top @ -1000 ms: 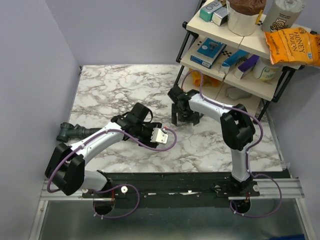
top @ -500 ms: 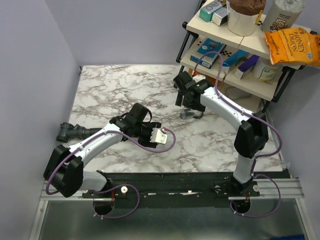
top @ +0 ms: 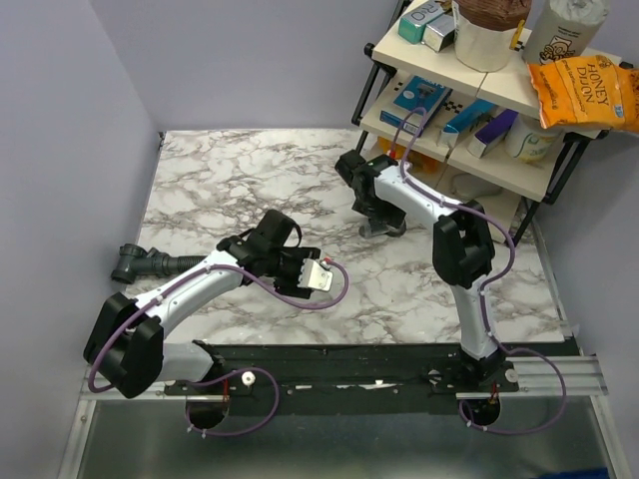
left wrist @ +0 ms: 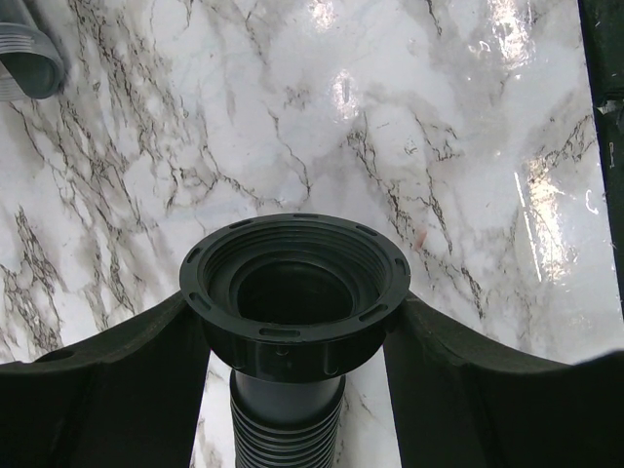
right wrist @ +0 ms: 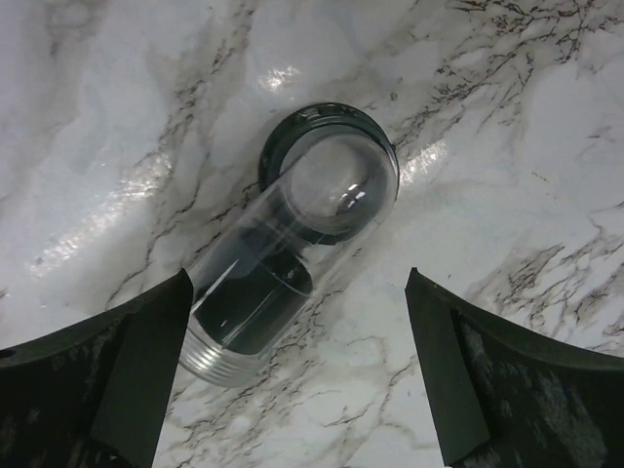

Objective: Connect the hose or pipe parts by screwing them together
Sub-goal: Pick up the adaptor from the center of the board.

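We're reaching for the clear plastic cylinder (right wrist: 283, 253), right claw (right wrist: 297, 292) spread above it; left claw (left wrist: 292, 331) pinches the black ribbed hose collar (left wrist: 292, 288): parts unjoined.

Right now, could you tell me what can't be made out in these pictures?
Top view: the right gripper covers most of the clear end piece.
Top view: the left arm hides the middle of the ribbed hose.
Left wrist view: the bottom edge cuts off the hose below its collar nut.
Left wrist view: the corner cuts off a grey threaded part; unidentifiable.
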Available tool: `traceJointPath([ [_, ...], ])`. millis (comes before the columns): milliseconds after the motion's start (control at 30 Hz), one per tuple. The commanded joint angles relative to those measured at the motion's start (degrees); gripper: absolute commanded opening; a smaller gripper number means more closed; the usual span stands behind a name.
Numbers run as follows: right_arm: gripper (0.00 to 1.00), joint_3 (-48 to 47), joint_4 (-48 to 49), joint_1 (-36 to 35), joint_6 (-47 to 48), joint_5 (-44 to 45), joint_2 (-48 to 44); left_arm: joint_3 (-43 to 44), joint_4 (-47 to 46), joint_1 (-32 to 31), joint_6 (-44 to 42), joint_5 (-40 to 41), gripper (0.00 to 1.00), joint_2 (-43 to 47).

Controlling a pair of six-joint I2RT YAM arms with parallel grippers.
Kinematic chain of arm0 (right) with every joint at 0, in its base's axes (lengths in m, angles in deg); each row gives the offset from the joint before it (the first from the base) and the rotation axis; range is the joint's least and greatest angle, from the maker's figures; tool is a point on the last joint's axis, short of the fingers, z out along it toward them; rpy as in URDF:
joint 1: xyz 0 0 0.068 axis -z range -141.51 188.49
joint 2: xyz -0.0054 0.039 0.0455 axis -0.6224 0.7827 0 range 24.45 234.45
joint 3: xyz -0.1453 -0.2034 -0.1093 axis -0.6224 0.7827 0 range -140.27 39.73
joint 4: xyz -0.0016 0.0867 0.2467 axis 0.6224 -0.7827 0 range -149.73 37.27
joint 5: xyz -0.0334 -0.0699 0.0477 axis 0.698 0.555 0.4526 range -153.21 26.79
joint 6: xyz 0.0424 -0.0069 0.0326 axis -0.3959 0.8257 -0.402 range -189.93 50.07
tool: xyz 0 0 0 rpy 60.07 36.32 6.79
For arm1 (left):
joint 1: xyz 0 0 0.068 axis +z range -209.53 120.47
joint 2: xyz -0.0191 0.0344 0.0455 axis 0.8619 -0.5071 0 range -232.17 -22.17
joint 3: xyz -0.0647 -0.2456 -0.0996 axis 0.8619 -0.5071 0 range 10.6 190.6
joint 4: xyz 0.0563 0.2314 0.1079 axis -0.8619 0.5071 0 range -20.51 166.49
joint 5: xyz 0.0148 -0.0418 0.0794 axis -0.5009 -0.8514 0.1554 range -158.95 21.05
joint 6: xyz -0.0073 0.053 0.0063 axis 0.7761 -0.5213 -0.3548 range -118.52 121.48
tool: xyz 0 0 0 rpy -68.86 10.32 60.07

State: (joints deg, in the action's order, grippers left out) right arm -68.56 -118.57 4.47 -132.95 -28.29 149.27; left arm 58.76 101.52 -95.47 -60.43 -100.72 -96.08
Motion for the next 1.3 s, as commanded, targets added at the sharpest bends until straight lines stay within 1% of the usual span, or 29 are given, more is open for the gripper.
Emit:
traceJointPath([
  [0,0.97,3.78,-0.43,0.01,-2.81,2.88,-1.33,-0.26,-0.65,0.35,-0.85,0.13,0.00,1.31],
  [133,0.95,8.35,1.59,0.01,-0.70,1.39,-3.17,0.00,-0.74,0.26,-0.41,0.04,0.00,1.22],
  [233,0.91,14.32,4.23,-0.17,0.70,0.24,-5.10,0.53,-0.83,0.26,0.03,-0.05,0.00,1.05],
  [267,0.91,18.69,5.80,-0.34,0.80,0.07,-6.93,0.70,-0.83,0.26,0.56,-0.13,0.00,1.05],
  [333,0.91,23.71,8.35,-0.34,1.93,-1.42,-9.49,1.23,-0.92,0.26,1.00,-0.75,0.00,0.70],
  [367,0.91,26.18,11.23,-0.34,2.55,-1.87,-12.20,1.41,-0.92,0.17,1.00,-0.75,0.00,0.70],
  [400,0.91,30.29,12.48,-0.34,2.99,-2.39,-13.36,1.58,-1.01,0.17,1.35,-1.01,0.00,0.52],
  [500,0.92,33.84,16.09,-0.34,5.98,-3.63,-16.09,1.76,-1.09,-0.27,1.53,-1.19,0.00,0.34],
  [533,0.93,34.11,16.88,-0.34,8.77,-3.89,-16.18,1.76,-1.09,-0.53,1.44,-1.28,0.00,0.17],
  [600,0.96,32.80,17.15,-0.08,11.33,-4.07,-15.05,1.85,-1.01,-0.53,1.44,-1.28,0.00,0.17],
  [667,0.99,29.20,16.81,0.79,16.60,-4.86,-13.81,1.94,-0.92,-0.62,1.79,-1.28,0.00,0.08],
  [767,1.00,26.38,18.20,0.97,27.05,-6.61,-12.23,1.85,-0.66,-0.62,1.88,-1.28,0.00,0.17],
  [833,1.00,26.03,18.91,1.06,34.94,-10.03,-12.40,1.76,-0.57,-0.62,1.88,-1.28,0.00,0.17],
  [933,1.00,28.30,20.84,1.06,43.92,-15.65,-14.42,1.41,-0.57,-0.71,1.62,-1.19,0.00,0.17],
  [1000,1.00,29.71,21.02,1.15,47.10,-18.73,-15.74,1.32,-0.74,-0.62,1.62,-1.10,0.00,0.17],
  [1100,1.00,29.37,19.35,1.15,49.92,-19.09,-16.53,1.32,-0.66,-0.71,1.53,-1.10,0.00,0.17],
  [1167,1.00,28.84,18.30,1.15,51.59,-18.05,-16.88,1.49,-0.39,-0.62,1.62,-1.19,0.00,0.08],
  [1267,1.00,25.60,16.20,1.15,53.88,-13.13,-16.89,1.76,0.31,-0.71,1.44,-1.01,0.00,-0.09],
])
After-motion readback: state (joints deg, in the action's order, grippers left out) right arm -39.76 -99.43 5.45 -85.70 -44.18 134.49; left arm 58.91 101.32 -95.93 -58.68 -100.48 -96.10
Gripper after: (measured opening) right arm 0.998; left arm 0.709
